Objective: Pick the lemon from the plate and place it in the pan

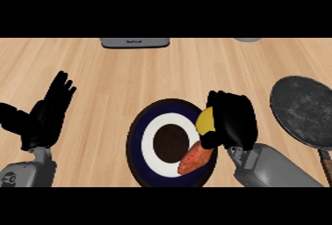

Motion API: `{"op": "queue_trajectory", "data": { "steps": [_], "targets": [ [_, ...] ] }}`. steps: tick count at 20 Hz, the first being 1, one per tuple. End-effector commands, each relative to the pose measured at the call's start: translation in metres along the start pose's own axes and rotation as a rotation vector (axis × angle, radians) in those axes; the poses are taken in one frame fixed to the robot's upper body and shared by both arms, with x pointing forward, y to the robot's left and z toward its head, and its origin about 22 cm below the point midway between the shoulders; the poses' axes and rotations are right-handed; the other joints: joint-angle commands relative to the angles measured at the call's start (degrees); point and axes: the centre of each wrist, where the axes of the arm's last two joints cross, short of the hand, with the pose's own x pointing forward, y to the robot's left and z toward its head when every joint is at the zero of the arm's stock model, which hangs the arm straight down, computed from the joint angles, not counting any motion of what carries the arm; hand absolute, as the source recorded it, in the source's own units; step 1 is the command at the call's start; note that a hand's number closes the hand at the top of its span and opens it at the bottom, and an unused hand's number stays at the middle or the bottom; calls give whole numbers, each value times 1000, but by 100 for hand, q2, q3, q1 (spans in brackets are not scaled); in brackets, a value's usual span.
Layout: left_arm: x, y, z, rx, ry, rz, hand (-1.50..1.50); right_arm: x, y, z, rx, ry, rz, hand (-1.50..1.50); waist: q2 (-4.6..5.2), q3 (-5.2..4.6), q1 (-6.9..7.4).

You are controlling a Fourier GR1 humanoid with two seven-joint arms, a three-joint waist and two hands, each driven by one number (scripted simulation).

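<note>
A round plate [148,132] with a dark blue rim, white ring and brown centre lies in the middle of the wooden counter. On its right edge sits the yellow lemon [207,121], mostly covered by my right hand [231,121], whose fingers and thumb curl round it. An orange sweet potato [194,157] lies on the plate just below the lemon. The dark grey pan [304,110] rests at the far right, its handle [326,167] pointing toward the lower edge. My left hand [45,114] stays open at the left, fingers up, away from the plate.
A grey appliance [135,42] sits at the counter's far edge, left of centre. A small grey object [247,39] shows at the top right. Bare wood lies between the plate and the pan.
</note>
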Motion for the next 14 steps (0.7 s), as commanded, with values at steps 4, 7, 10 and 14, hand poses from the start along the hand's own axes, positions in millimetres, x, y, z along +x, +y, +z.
{"op": "queue_trajectory", "data": {
  "steps": [4, 7, 10, 14],
  "targets": [
    [-1, 15, -3, 4, -6, -5, 0, 4, -73, 42, -213, 73, 14, 150, 26, -1, 65],
    [-6, 3, -1, -12, -13, -6, 0, -28, -99, 30, -230, 100, 10, 150, 43, 2, 77],
    [6, 12, 3, -14, 0, 20, 0, -50, -94, 10, -263, 171, -53, 150, 56, 6, 131],
    [4, 5, -5, -17, -6, 3, 0, -70, -110, 4, -327, 227, -75, 150, 62, 5, 116]
  ]
}}
